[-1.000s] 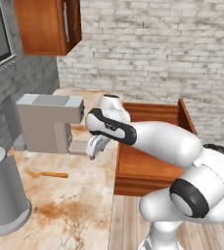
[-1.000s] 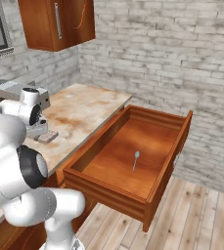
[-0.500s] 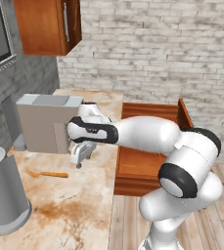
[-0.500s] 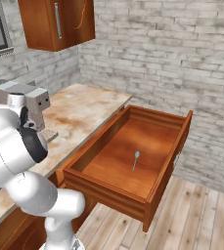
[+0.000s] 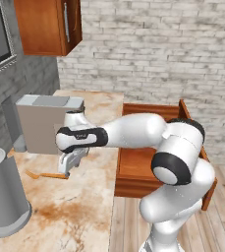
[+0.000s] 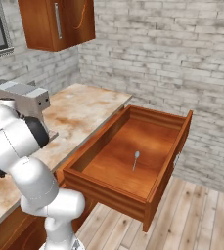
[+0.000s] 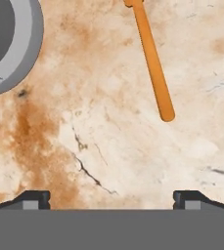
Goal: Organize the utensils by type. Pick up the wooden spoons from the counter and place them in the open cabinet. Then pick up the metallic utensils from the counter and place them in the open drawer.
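Our hand (image 5: 68,166) hangs over the tabletop (image 5: 79,206) with its fingertips (image 7: 33,199) spread wide and nothing between them; it points down at the marbled stone. We go through the left base view from left to right. At the far left we find a grey cylindrical canister (image 5: 3,194) standing on the tabletop. Next to it, a wooden spoon (image 5: 46,174) lies flat on the stone, just to the left of the hand and apart from it. In the hand view its orange handle (image 7: 154,66) runs from the top edge down toward the middle, clear of both fingertips. Behind the hand we note a grey box-shaped appliance (image 5: 45,123). At the right stands the open drawer (image 6: 128,166); in the right base view a thin metal spoon (image 6: 135,159) lies on its bottom.
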